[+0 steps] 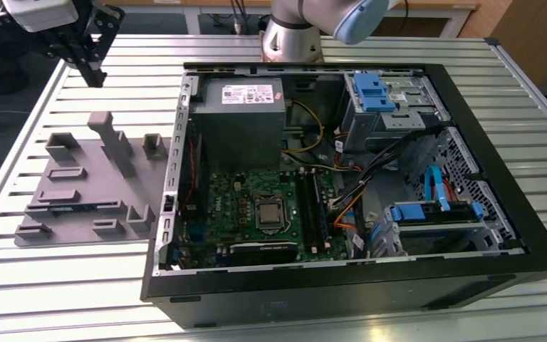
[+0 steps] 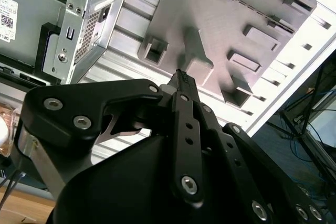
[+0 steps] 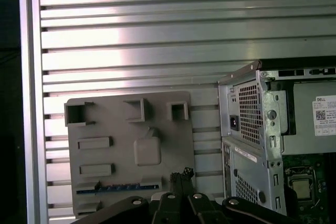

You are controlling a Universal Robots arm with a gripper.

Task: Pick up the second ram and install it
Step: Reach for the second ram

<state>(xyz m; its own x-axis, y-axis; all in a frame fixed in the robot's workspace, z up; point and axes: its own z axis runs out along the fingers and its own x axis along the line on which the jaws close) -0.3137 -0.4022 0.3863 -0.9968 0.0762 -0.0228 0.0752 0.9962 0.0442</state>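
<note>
Lying on its long edge in a slot of the gray holder tray (image 3: 121,124), the second ram (image 3: 118,186) shows as a thin blue strip along the tray's side farthest from the tall upright posts; in the exterior view the same blue edge (image 1: 72,207) sits low in the tray (image 1: 93,178), to the exterior view's left of the open computer case (image 1: 540,242). Nothing touches the stick. The gripper (image 1: 93,77) hangs in the air above the slatted aluminium table (image 1: 140,71), beyond the tray's far end and well apart from the ram. Its two black fingers are pressed together to a point with nothing between them, as both wrist views show (image 2: 180,76) (image 3: 182,174). The tray lies flat on the table, just beside the case's metal side wall. Inside the case are a green motherboard (image 1: 236,206) with its processor socket (image 1: 268,212), a gray power supply (image 1: 240,117) and blue drive caddies (image 1: 380,92). The arm's base (image 1: 290,43) stands behind the case.
</note>
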